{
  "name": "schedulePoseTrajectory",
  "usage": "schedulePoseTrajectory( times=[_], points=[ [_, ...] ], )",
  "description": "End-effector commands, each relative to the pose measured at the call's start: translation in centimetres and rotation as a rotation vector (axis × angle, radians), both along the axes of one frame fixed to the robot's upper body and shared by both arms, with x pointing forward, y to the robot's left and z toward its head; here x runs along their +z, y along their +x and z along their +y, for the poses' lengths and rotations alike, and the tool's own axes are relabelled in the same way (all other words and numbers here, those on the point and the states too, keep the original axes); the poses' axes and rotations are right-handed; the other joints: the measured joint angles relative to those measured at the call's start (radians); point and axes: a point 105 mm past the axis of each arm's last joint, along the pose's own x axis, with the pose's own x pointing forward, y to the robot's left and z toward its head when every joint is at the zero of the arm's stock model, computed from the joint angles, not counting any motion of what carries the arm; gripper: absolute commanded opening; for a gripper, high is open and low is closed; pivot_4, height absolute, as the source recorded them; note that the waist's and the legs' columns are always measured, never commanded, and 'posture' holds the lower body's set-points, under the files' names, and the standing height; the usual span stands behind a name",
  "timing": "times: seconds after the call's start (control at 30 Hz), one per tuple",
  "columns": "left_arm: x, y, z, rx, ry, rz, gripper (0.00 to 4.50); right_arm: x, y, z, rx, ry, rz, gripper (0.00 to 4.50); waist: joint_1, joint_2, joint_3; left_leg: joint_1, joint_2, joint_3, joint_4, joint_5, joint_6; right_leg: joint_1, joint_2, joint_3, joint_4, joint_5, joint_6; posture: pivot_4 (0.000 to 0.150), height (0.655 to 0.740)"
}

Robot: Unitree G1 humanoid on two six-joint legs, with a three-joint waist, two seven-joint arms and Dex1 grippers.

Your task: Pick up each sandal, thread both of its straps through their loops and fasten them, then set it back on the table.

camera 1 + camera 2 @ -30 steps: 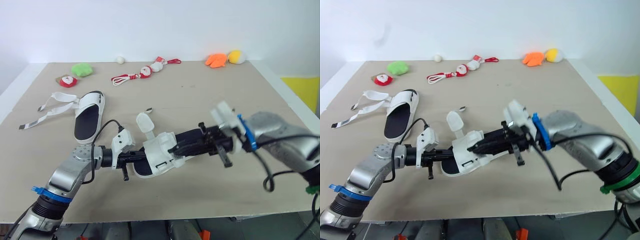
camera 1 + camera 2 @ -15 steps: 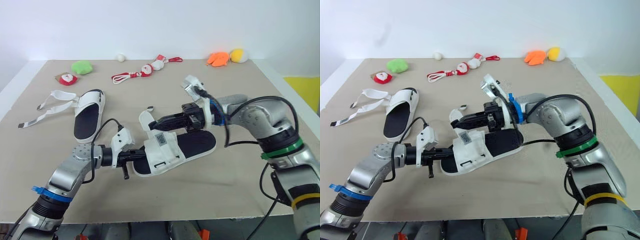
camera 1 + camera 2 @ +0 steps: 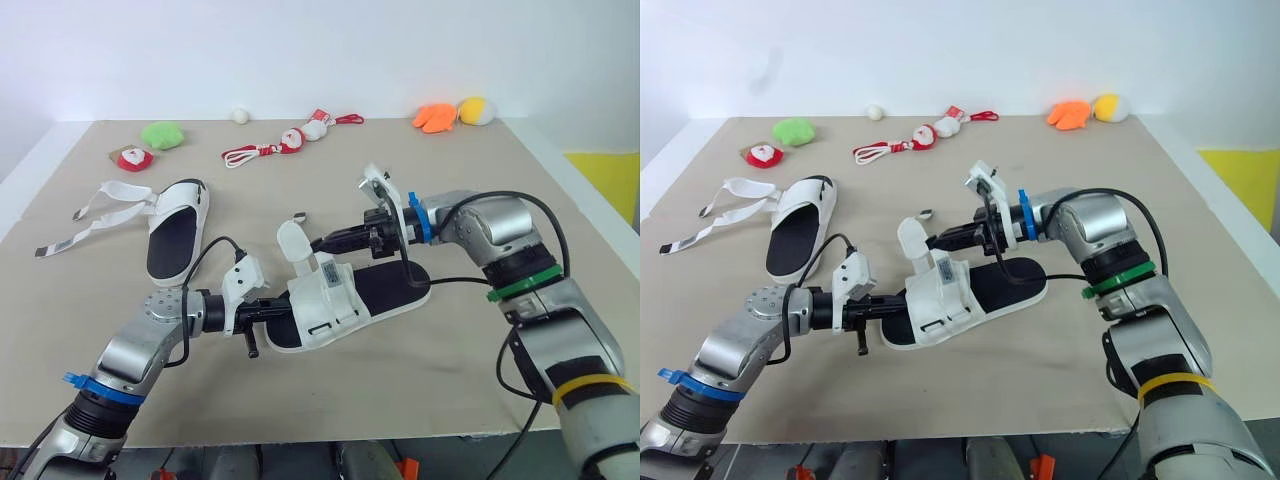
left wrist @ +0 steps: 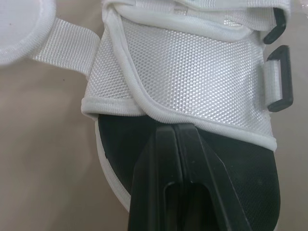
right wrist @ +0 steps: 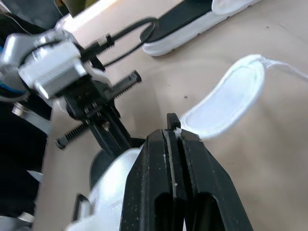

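A white sandal (image 3: 385, 290) with a black footbed lies mid-table. My left gripper (image 3: 283, 308) is shut on the sandal's toe end, its fingers (image 4: 175, 159) over the black footbed below the white mesh upper (image 4: 192, 72). One strap's rounded tab (image 3: 293, 243) sticks up behind the upper. My right gripper (image 3: 322, 243) is shut with its tips on that strap's edge (image 5: 226, 96). A second sandal (image 3: 178, 235) lies to the left, its straps (image 3: 100, 215) spread loose on the table.
Along the far edge lie a green plush (image 3: 163, 135), a red and white toy (image 3: 132, 160), a Santa toy on red cord (image 3: 290, 142), a white ball (image 3: 240, 117), and orange (image 3: 432, 120) and yellow (image 3: 472, 110) plushes. The table (image 3: 400, 400) ends near my arms.
My right gripper has moved from over the sandal's upper back to the strap tab behind it. The upper now lies folded over the footbed. The left gripper has held still.
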Motion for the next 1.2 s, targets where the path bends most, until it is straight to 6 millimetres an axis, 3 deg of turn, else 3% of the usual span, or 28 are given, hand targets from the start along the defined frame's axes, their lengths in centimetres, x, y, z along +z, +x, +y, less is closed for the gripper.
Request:
schedulePoseTrajectory(
  times=[0.03, 0.63, 0.7, 0.77, 0.8, 0.83, 0.87, 0.97, 1.03, 1.2],
  points=[
    [-0.3, 0.2, 0.3, 0.021, 0.016, 0.001, 0.00, 1.9, 0.3, -0.2, -0.003, 0.022, -0.039, 0.06, 0.000, 0.000, 0.000, 0.000, 0.000, 0.000, 0.000, 0.000, 0.000, 0.000, 0.000, 0.000, 0.000, 0.000, 0.000, 0.150, 0.7400],
    [-0.2, 0.2, 0.1, 0.025, 0.011, 0.000, 0.00, -3.6, 2.6, -1.6, -0.141, -0.226, -0.065, 0.06, 0.000, 0.000, 0.000, 0.001, 0.000, 0.000, 0.000, 0.000, 0.000, 0.001, 0.000, 0.000, 0.000, 0.000, 0.000, 0.150, 0.7400],
    [-0.2, 0.1, 0.1, 0.024, 0.012, 0.000, 0.00, -3.8, 2.9, -1.9, -0.162, -0.238, -0.073, 0.61, -0.001, 0.000, 0.000, 0.001, 0.000, 0.000, 0.000, 0.000, 0.000, 0.001, 0.000, 0.000, 0.000, 0.000, 0.000, 0.150, 0.7400],
    [-0.2, 0.1, 0.1, 0.023, 0.013, 0.000, 0.00, -3.5, 3.2, -2.1, -0.178, -0.230, -0.063, 1.65, -0.001, 0.000, 0.000, 0.001, 0.000, 0.000, 0.001, 0.001, 0.000, 0.001, 0.000, 0.000, 0.000, -0.001, -0.001, 0.150, 0.7400],
    [-0.2, 0.1, 0.2, 0.024, 0.014, 0.000, 0.00, -2.3, 3.8, -2.0, -0.233, -0.162, -0.002, 1.89, -0.001, 0.000, 0.000, 0.001, 0.000, 0.000, 0.001, 0.001, 0.000, 0.001, 0.000, 0.000, 0.000, 0.000, -0.001, 0.150, 0.7400],
    [-0.2, 0.1, 0.3, 0.025, 0.016, -0.001, 0.00, -1.3, 4.3, -1.9, -0.278, -0.102, 0.058, 2.65, -0.003, 0.001, 0.000, 0.001, 0.000, 0.000, 0.000, 0.001, 0.000, 0.001, 0.000, 0.000, 0.000, 0.000, 0.000, 0.150, 0.7400],
    [-0.2, 0.1, 0.4, 0.026, 0.017, -0.001, 0.00, -0.3, 4.6, -1.5, -0.311, -0.027, 0.136, 2.74, -0.004, 0.002, 0.001, 0.000, 0.000, 0.000, 0.000, 0.001, 0.000, 0.000, 0.000, 0.000, 0.000, 0.001, 0.000, 0.150, 0.7400],
    [-0.2, 0.0, 0.4, 0.027, 0.018, -0.002, 0.00, 0.8, 4.9, -0.5, -0.354, 0.093, 0.277, 4.08, -0.006, 0.002, 0.001, 0.000, 0.000, 0.000, 0.000, 0.001, 0.000, -0.001, 0.000, 0.000, 0.000, 0.001, 0.000, 0.150, 0.7400],
    [-0.1, 0.0, 0.4, 0.027, 0.019, -0.004, 0.00, 0.8, 5.1, 0.0, -0.386, 0.133, 0.338, 4.44, -0.007, 0.002, 0.001, 0.000, 0.000, 0.000, -0.001, 0.001, 0.000, -0.001, 0.000, 0.000, 0.000, 0.001, -0.001, 0.150, 0.7400],
    [-0.1, 0.1, 0.6, 0.031, 0.023, -0.006, 0.00, 0.4, 5.6, 2.0, -0.451, 0.196, 0.438, 4.44, -0.008, 0.002, 0.001, -0.001, 0.000, 0.000, -0.001, 0.001, 0.000, 0.000, 0.000, 0.000, 0.000, 0.000, -0.001, 0.150, 0.7400]
  ],
)
